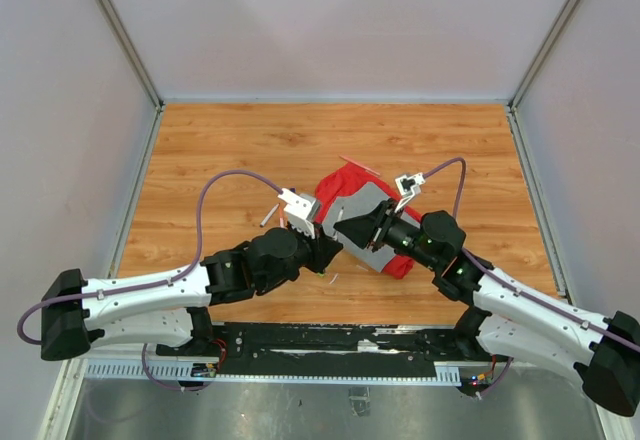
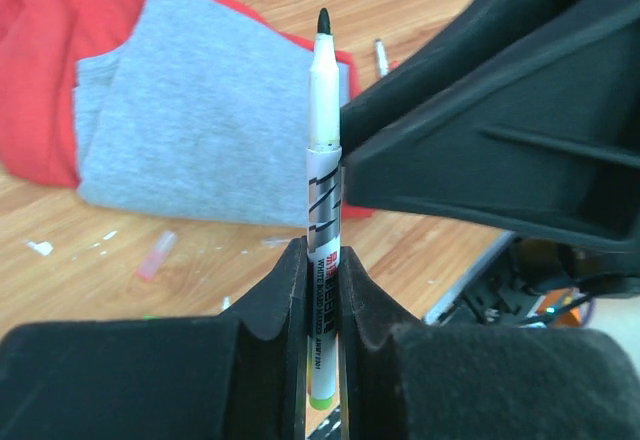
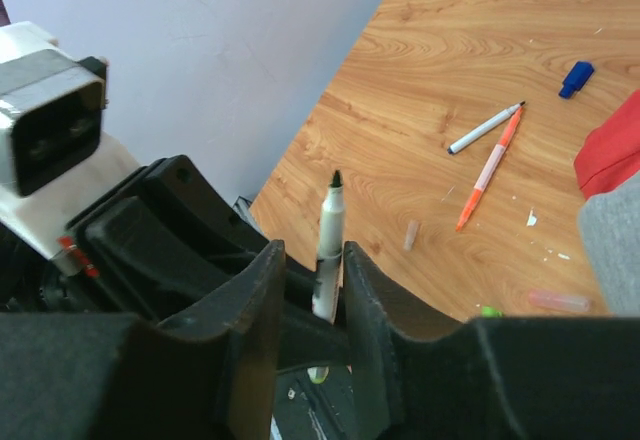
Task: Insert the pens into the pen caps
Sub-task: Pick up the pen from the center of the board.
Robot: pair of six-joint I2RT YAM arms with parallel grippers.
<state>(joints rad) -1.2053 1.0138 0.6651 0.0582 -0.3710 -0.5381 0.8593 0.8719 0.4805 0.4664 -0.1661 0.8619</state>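
Left gripper [image 2: 322, 260] fingers are clamped on a pen [image 2: 323, 160]: upright, bare black tip up, green end below the fingers. Right gripper [image 3: 312, 260] meets it mid-table, fingers narrow and straddling the same pen, with a gap on one side, not clamped. Red-and-grey cloth [image 1: 372, 222] lies just beside, at 1 o'clock from the grippers, on the wooden table [image 1: 220, 150]. Right wrist view: orange pen [image 3: 488, 170] and white pen [image 3: 485, 128] lie at 2 o'clock from the held pen, tips close together. Blue cap [image 3: 576, 78] is farther out at 2 o'clock, pink cap [image 3: 560, 301] at 3 o'clock.
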